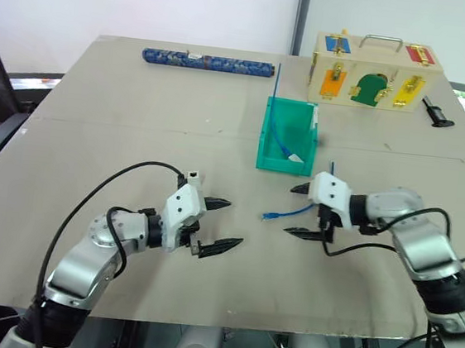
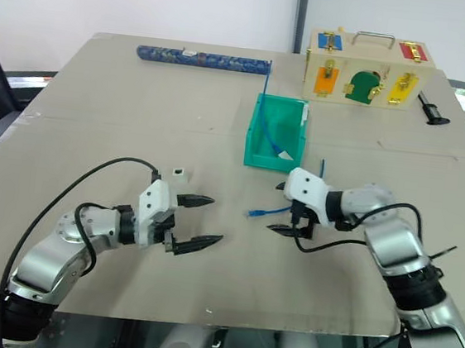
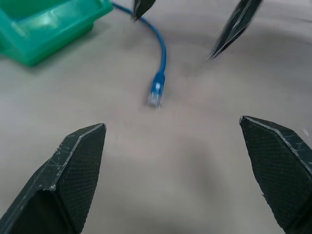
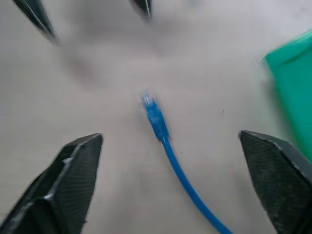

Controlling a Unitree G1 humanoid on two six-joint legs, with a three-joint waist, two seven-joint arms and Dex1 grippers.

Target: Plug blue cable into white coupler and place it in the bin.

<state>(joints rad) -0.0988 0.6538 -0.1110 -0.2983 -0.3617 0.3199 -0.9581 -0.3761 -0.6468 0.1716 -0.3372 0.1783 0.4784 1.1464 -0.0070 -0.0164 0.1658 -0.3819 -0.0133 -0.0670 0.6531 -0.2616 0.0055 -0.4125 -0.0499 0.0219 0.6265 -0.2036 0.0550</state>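
The blue cable's point(image 1: 285, 212) clear plug tip lies on the tan table between my two grippers, and its cord runs back under my right gripper point(image 1: 299, 208). That gripper is open, with a finger on each side of the cord and not gripping it. My left gripper point(image 1: 221, 223) is open and empty, a short way from the plug and pointing at it. The white coupler point(image 2: 180, 171) sits on the table just behind my left gripper. The teal-green bin point(image 1: 266, 136) stands beyond the plug, with a loop of blue cord and a small white piece inside.
A dark-blue patterned rod point(image 1: 207, 61) lies along the table's far edge. A pale wooden box point(image 1: 374, 73) with coloured latches stands at the far right, with a small black tool point(image 1: 435, 112) beside it. The table's point(image 1: 98, 110) front edge runs just below both arms.
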